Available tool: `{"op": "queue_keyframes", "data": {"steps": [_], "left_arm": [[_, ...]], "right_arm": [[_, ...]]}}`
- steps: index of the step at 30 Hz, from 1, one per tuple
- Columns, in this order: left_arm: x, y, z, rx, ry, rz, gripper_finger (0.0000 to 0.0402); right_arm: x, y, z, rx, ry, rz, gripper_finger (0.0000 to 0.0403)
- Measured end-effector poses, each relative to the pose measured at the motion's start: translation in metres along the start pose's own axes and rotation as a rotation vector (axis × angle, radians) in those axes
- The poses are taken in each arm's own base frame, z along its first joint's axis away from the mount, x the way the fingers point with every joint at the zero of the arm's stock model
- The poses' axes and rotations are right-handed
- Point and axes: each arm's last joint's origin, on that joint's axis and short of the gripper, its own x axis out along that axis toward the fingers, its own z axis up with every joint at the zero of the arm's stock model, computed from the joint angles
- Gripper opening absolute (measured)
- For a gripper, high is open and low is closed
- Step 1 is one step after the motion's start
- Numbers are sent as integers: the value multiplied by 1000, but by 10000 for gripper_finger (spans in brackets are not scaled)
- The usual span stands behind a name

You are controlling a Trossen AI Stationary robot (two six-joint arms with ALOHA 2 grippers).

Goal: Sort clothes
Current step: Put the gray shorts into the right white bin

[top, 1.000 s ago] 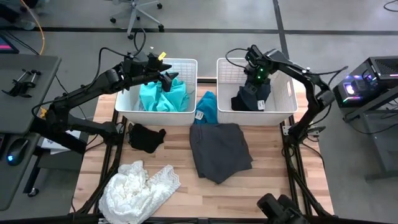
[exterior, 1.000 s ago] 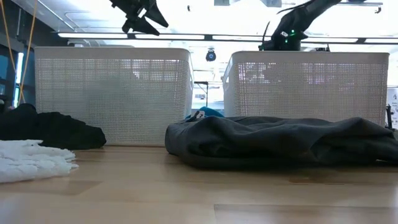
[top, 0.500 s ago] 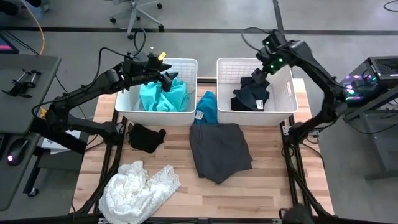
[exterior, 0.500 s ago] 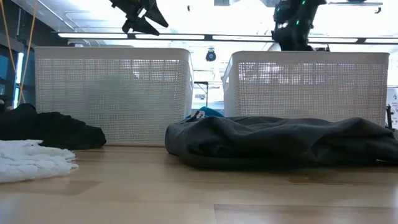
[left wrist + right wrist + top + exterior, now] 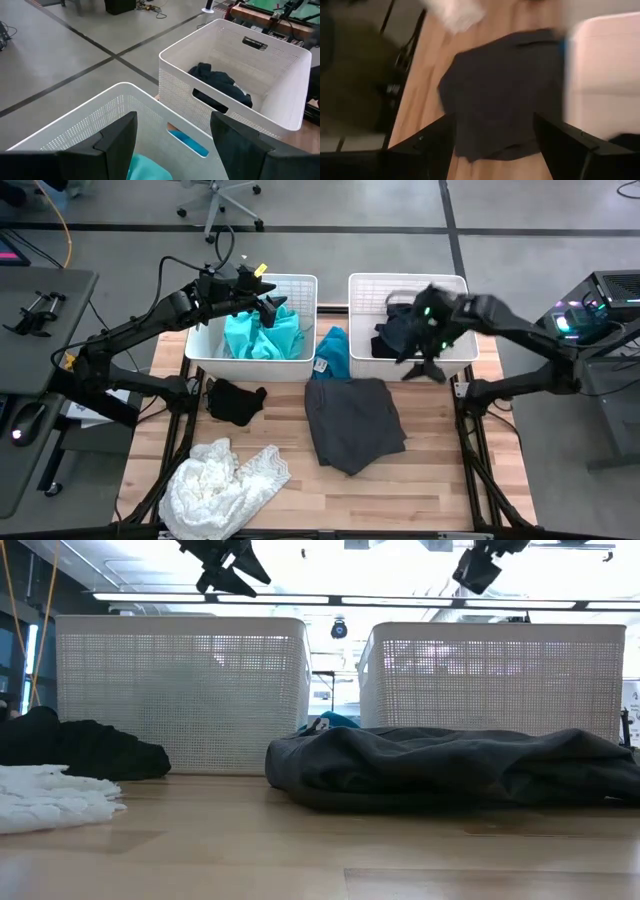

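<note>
A: Listing containers first. Left basket [image 5: 252,320]: white mesh, holds the teal garment [image 5: 262,334], heaped. Right basket [image 5: 408,315]: white mesh, holds a dark garment [image 5: 400,333], bunched on its floor.

B: And between them?

A: One blue garment [image 5: 333,352], lying in the gap between the two baskets, its near end touching the large grey garment [image 5: 353,423], which is spread flat on the desk [image 5: 420,490] in front of that gap.

B: Remaining desk items?

A: White lacy garment [image 5: 221,485], crumpled at the near left corner. Small black garment [image 5: 235,399], just in front of the left basket. Desk surface: pale wood planks. Room: grey floor with dark lines, an office chair base [image 5: 220,202] beyond the baskets, a side table [image 5: 45,300] to the left.

B: Fingers?

A: Left gripper [image 5: 272,307]: above the left basket, over the teal garment, fingers [image 5: 116,137] spread apart, holding nothing. Right gripper [image 5: 428,367]: above the near wall of the right basket, fingers [image 5: 437,137] spread apart, nothing between them; the grey garment shows below.
</note>
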Motion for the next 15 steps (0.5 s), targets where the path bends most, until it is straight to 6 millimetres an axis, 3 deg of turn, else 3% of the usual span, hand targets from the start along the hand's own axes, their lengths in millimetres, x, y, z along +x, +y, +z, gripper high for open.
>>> {"op": "queue_keyframes", "data": {"steps": [11,15], "left_arm": [[0,0,0,-1,-3,-1,239],[0,0,0,0,-3,0,239]], "right_arm": [[89,21,-20,-300,58,113,257],[119,28,-21,-245,26,41,280]]}}
